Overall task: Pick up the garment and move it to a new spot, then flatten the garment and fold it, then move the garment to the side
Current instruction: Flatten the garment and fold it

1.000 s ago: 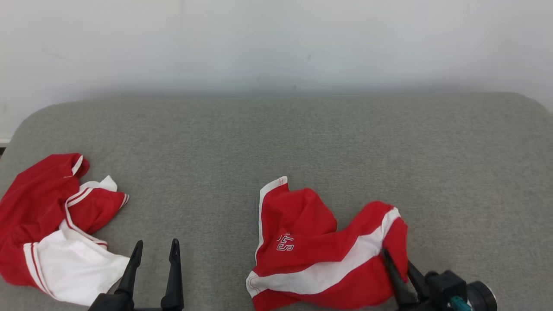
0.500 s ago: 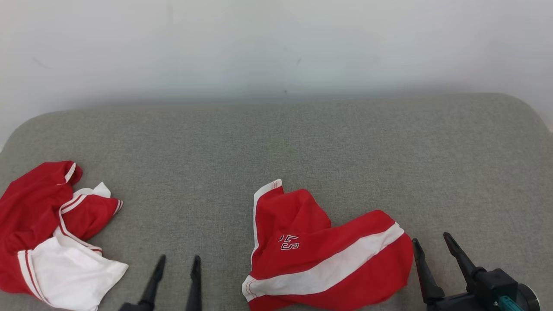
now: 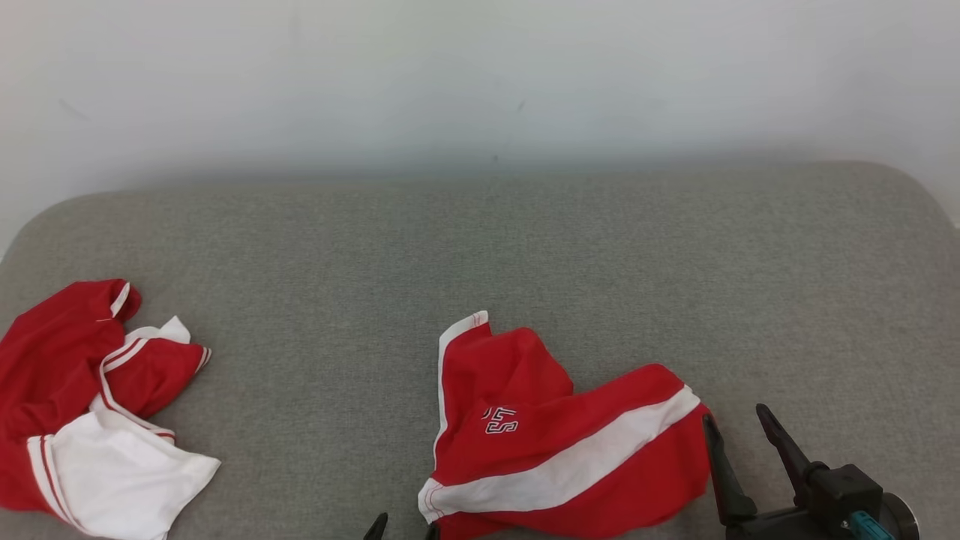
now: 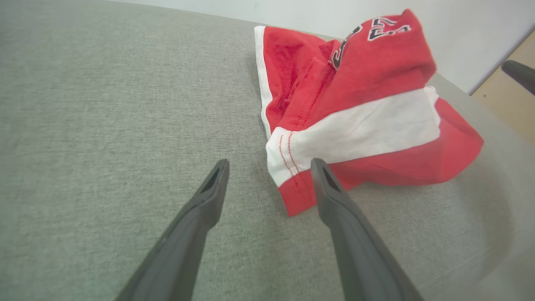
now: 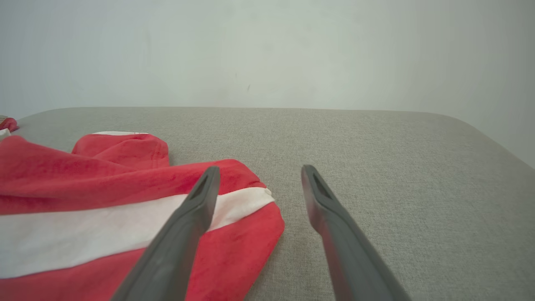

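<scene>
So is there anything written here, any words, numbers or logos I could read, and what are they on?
"ES": that is how the white, dark-outlined lettering on the red and white garment in the middle seems to read; it sits tilted, and further letters run into a fold, unreadable.
Other garment at the left: no writing shows.
No other text shows.

Right jaws: two long dark fingers (image 3: 721,476), pointy tips, black block (image 3: 840,487) behind, small teal bit (image 3: 864,525). Left jaws: same dark grey.
</scene>
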